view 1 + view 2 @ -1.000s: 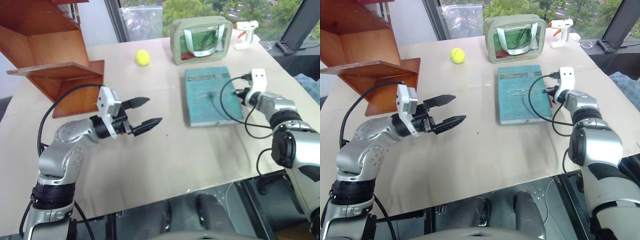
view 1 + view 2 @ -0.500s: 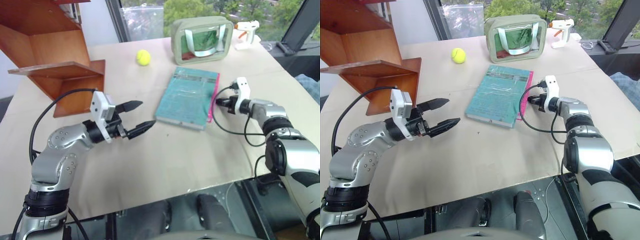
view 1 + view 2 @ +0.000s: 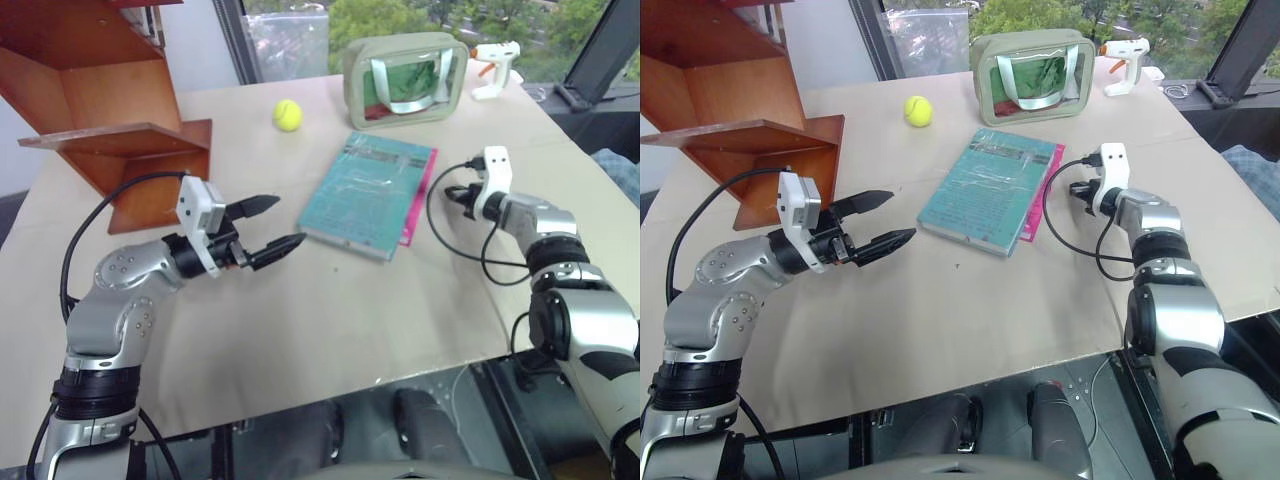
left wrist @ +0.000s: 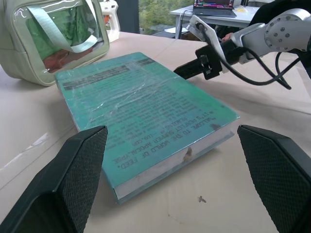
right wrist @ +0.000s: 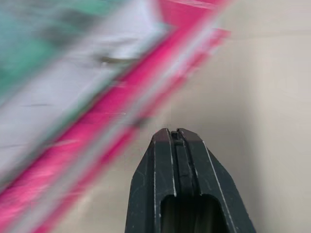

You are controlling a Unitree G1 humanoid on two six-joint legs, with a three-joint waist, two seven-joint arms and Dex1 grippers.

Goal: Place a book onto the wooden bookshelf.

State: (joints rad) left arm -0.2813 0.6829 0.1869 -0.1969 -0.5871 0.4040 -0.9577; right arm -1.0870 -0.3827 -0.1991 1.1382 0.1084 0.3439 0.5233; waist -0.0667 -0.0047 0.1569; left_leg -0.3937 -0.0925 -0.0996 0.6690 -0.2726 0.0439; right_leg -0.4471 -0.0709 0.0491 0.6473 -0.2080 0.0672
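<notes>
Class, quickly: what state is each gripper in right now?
Left gripper: open, holding nothing, facing the book.
Right gripper: closed, holding nothing, beside the book.

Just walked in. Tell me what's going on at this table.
A two-armed humanoid robot is working on getting the teal book onto the wooden bookshelf. The book lies flat on the table, angled, on top of a pink book. The right claw is shut, just beside the books' right edge and holding nothing. The left claw is open, pointing at the book's near-left corner without touching it. Nothing has been lifted yet.
</notes>
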